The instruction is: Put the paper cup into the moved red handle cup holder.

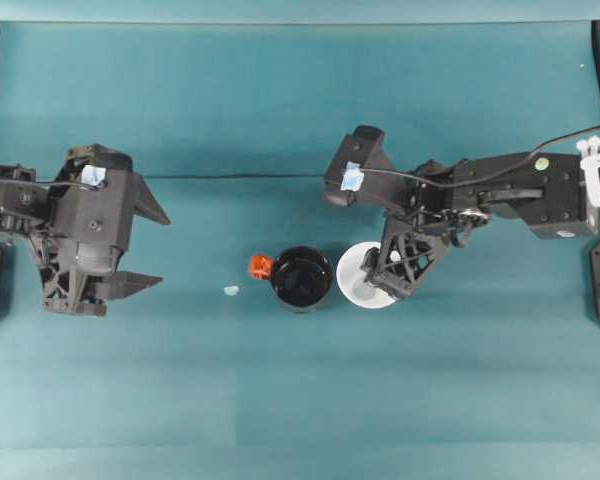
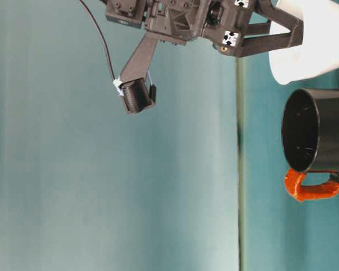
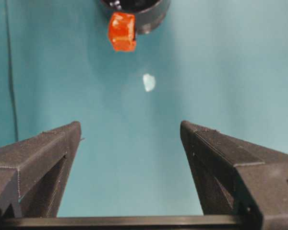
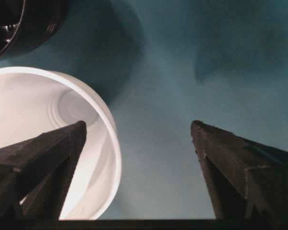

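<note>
Right of the counter's (image 1: 280,400) middle stood the paper cup (image 1: 360,272), upright, mouth up, just beside the red handle cup holder (image 1: 301,278) on its left, whose handle pointed left. Over the cup hung the right end effector (image 1: 405,262), jaws spread wide: one finger (image 4: 43,158) reached inside the rim, the other (image 4: 240,167) stood outside over bare counter, so the cup wall lay between them, not yet pinched. Far off on the left, the left end effector (image 1: 140,250) waited, also open, facing the holder. To my eye the right arm was plainly the nearer one for the grasp.
</note>
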Controlling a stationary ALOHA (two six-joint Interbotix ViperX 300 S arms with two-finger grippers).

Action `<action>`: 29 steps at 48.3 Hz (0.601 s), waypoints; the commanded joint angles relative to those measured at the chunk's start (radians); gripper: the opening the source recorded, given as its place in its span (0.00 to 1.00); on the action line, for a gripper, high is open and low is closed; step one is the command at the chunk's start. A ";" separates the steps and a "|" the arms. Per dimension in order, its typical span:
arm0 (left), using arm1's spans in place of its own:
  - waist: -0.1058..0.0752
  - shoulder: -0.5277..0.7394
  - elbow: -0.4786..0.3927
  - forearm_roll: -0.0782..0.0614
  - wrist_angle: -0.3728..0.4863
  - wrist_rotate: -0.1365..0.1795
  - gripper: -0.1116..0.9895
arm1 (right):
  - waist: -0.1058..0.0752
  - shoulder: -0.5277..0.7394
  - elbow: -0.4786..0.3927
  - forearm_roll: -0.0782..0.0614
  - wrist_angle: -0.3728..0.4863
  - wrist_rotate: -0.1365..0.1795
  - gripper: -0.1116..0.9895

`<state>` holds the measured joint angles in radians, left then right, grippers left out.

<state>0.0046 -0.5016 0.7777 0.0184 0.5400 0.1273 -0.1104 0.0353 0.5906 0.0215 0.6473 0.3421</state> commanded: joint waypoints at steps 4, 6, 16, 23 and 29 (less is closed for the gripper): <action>-0.003 -0.006 -0.015 0.002 -0.003 -0.002 0.93 | 0.005 -0.008 -0.015 0.005 -0.002 0.012 0.89; -0.002 -0.006 -0.015 0.000 -0.005 -0.002 0.93 | 0.005 -0.008 -0.015 0.011 0.000 0.012 0.82; -0.003 -0.006 -0.017 0.002 -0.003 -0.008 0.93 | 0.009 -0.006 -0.018 0.063 0.002 0.011 0.29; -0.002 -0.006 -0.015 0.002 -0.005 -0.008 0.93 | 0.014 -0.006 -0.018 0.094 0.002 0.008 0.07; -0.003 -0.006 -0.017 0.002 -0.003 -0.008 0.93 | 0.015 -0.009 -0.018 0.107 0.002 0.008 0.01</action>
<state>0.0046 -0.5016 0.7762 0.0184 0.5400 0.1212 -0.1012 0.0383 0.5844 0.1181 0.6504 0.3421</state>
